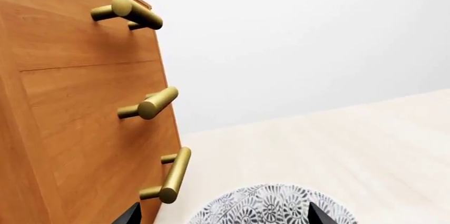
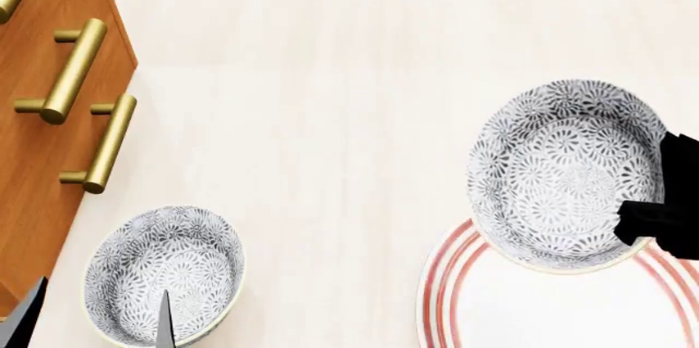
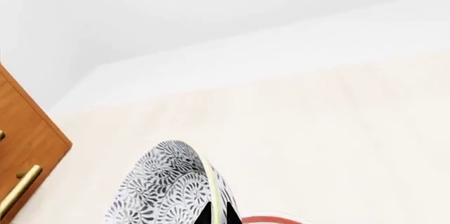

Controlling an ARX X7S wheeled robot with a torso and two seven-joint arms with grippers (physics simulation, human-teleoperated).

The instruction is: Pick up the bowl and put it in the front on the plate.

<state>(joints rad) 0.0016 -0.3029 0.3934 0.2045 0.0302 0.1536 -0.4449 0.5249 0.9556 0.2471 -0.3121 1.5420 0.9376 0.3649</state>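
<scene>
The bowl [image 2: 557, 168], white with a dense grey-blue floral print, hangs tilted over the far edge of the plate [image 2: 443, 291], a large white plate with thin red rings. My right gripper [image 2: 642, 215] is shut on the bowl's right rim. In the right wrist view the rim of the bowl [image 3: 168, 187] is pinched between the two black tips of the right gripper [image 3: 216, 216], with a piece of the plate's red ring [image 3: 271, 217] beyond it. My left gripper [image 2: 93, 322] stands open at the lower left.
A second, look-alike bowl [image 2: 164, 274] sits on the pale counter [image 2: 327, 119], with the open left gripper [image 1: 223, 216] straddling this second bowl [image 1: 274, 205]. A wooden cabinet [image 2: 44, 37] with brass handles [image 2: 77, 70] stands close at the left.
</scene>
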